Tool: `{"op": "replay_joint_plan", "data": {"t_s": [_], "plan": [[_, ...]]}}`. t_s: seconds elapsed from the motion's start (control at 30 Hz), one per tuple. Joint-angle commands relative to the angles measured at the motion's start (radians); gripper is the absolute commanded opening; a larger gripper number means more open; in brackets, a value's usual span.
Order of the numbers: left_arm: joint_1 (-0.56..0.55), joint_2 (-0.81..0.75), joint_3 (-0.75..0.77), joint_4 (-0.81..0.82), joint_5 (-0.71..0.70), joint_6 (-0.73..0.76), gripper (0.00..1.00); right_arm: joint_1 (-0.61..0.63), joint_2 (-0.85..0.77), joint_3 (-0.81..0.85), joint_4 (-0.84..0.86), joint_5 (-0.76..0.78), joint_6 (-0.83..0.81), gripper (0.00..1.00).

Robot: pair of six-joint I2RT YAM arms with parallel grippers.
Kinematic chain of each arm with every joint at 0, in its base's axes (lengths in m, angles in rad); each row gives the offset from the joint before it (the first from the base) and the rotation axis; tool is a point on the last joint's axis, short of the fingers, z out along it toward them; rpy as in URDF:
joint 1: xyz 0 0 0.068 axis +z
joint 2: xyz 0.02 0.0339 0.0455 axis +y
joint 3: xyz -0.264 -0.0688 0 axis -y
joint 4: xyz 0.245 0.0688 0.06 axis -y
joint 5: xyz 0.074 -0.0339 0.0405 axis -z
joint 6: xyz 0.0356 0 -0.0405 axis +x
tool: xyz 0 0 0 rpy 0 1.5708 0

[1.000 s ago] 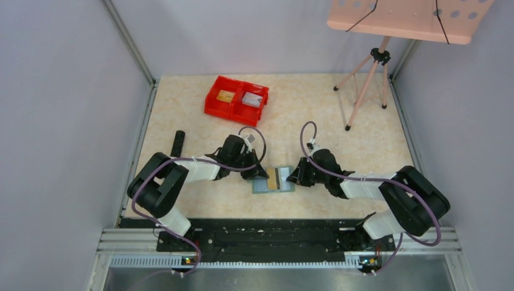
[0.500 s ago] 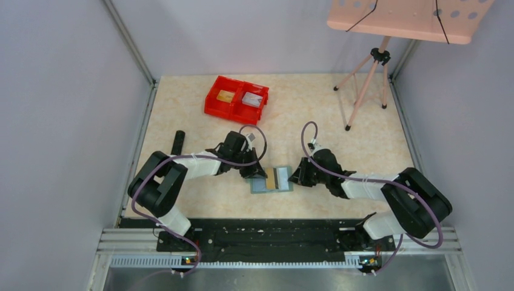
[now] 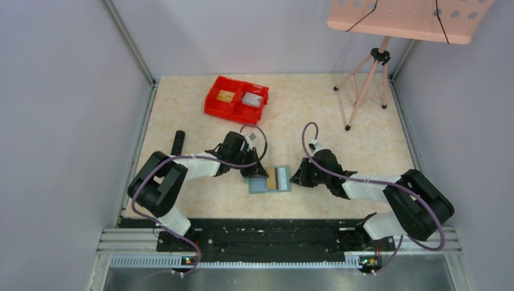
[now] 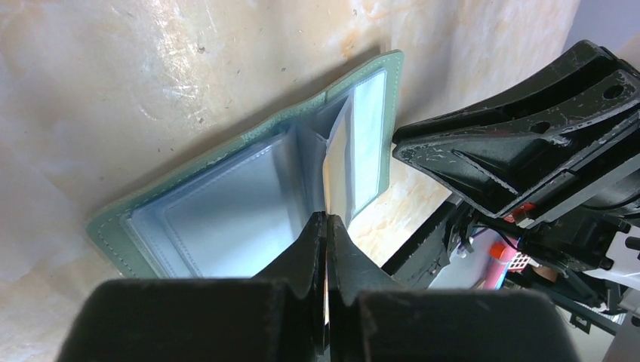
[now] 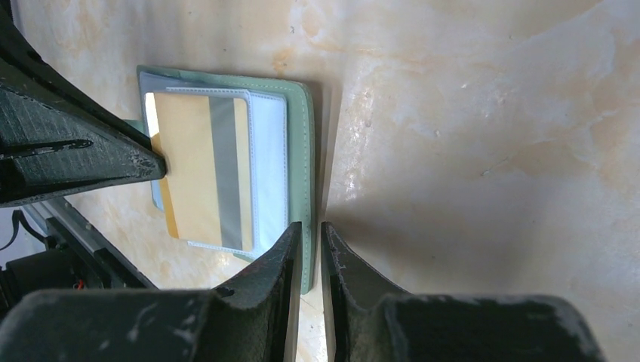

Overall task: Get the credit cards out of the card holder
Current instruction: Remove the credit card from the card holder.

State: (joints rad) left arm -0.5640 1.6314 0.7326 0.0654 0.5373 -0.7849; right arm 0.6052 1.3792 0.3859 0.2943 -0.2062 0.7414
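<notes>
Right wrist: right gripper [image 5: 311, 226] is at open wallet's 5 o'clock corner; left gripper [image 4: 326, 220] pinches gold card [image 5: 198, 170], 9 o'clock edge.

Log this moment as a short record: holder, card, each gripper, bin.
card holder: lying open on the table
gold card: on the holder's inner pockets, one side lifted
left gripper: shut on the gold card's edge
right gripper: jaws nearly closed at the holder's other edge; whether it grips is unclear
red bin: at the far left of the table, one small item in each compartment
</notes>
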Motion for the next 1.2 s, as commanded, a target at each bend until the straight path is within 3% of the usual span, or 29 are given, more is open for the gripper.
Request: {"op": "replay_joint_plan", "data": {"t_s": [0.0,0.33,0.6,0.83,1.17], "plan": [[0.005,-0.020,-0.016,0.076,0.032,0.002,0.00,-0.013,-0.018,-0.003,0.008,0.013,-0.015,0.16],[0.048,-0.041,-0.007,0.054,0.090,0.082,0.00,-0.012,-0.050,-0.015,0.040,-0.037,-0.033,0.17],[0.049,-0.018,-0.049,0.225,0.213,0.017,0.00,-0.013,-0.069,-0.004,0.228,-0.210,-0.060,0.28],[0.049,-0.004,-0.067,0.282,0.238,0.000,0.00,-0.022,-0.013,0.007,0.277,-0.230,-0.038,0.41],[0.058,0.010,-0.073,0.287,0.234,-0.010,0.00,-0.037,0.049,-0.011,0.321,-0.233,-0.028,0.46]]}}
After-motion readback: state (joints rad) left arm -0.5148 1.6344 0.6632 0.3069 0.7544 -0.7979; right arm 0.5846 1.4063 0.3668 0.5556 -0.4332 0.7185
